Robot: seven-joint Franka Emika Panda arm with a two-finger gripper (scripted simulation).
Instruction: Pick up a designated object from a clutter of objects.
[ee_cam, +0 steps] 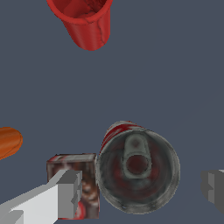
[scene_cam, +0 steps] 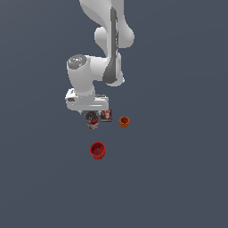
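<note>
Right now your pincer (ee_cam: 140, 192) is hanging wide open, grasping nothing, with one finger (ee_cam: 65, 192) on each side of the tin can (ee_cam: 138, 170). You are looking straight down into the can's grey metal top in the wrist view; its red-and-white label is showing along one side. One finger is passing in front of the dark square box (ee_cam: 83, 183), which is sitting just beside the can, perhaps touching it. Farther out, the orange cup (scene_cam: 124, 122) is standing apart on the can's far side of the box, and the larger red cup (scene_cam: 97, 150) is standing well clear on the grey desk (scene_cam: 178, 178). You appear to be lining up the grasp. Next, lowering around the can without nudging the box seems called for, then closing.
</note>
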